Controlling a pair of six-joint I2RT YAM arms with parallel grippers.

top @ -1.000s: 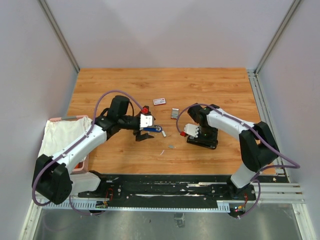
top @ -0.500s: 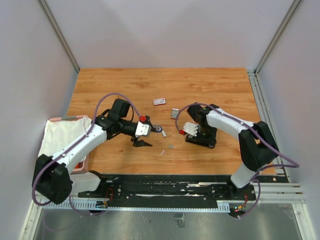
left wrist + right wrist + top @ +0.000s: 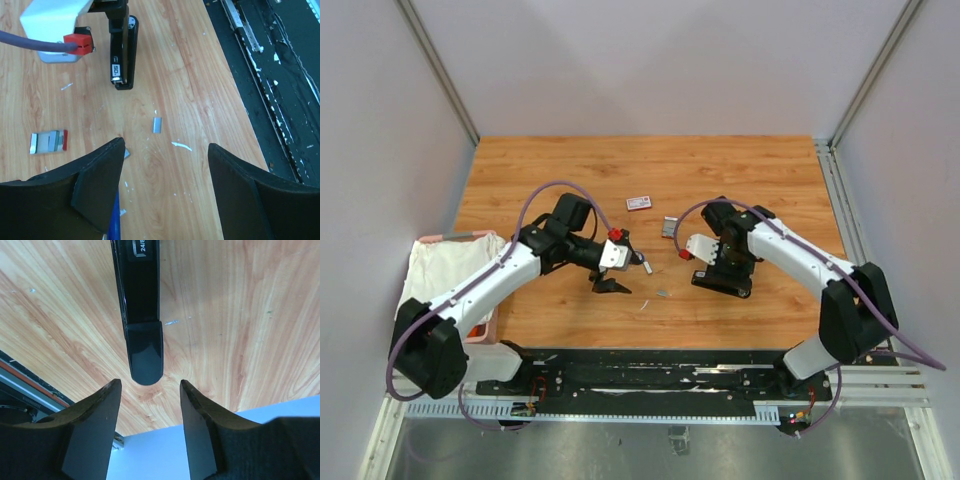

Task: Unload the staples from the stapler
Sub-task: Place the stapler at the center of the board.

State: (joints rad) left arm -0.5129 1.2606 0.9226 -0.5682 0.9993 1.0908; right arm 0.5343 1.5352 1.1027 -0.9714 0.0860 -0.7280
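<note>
The black stapler point(image 3: 730, 284) lies closed on the wooden table; it also shows in the right wrist view point(image 3: 139, 300) and the left wrist view point(image 3: 123, 55). My right gripper point(image 3: 150, 385) hangs open just above the stapler's rounded end, touching nothing, and shows from above point(image 3: 718, 264). A short silvery staple strip point(image 3: 157, 125) lies loose on the table point(image 3: 663, 294), with a thin white sliver point(image 3: 181, 146) beside it. My left gripper point(image 3: 165, 155) is open and empty above the wood near these pieces point(image 3: 615, 266). A blue object point(image 3: 115, 225) lies by its left finger.
A small red-and-white box point(image 3: 639, 203) lies at mid table. A flat grey piece with a red end point(image 3: 669, 227) lies near the right gripper point(image 3: 47, 141). A white cloth on a pink tray point(image 3: 445, 265) sits at the left edge. Black rails point(image 3: 650, 375) run along the near edge.
My left gripper has shifted a little right and toward the staple pieces, open throughout. My right gripper has swung and risen over the stapler.
</note>
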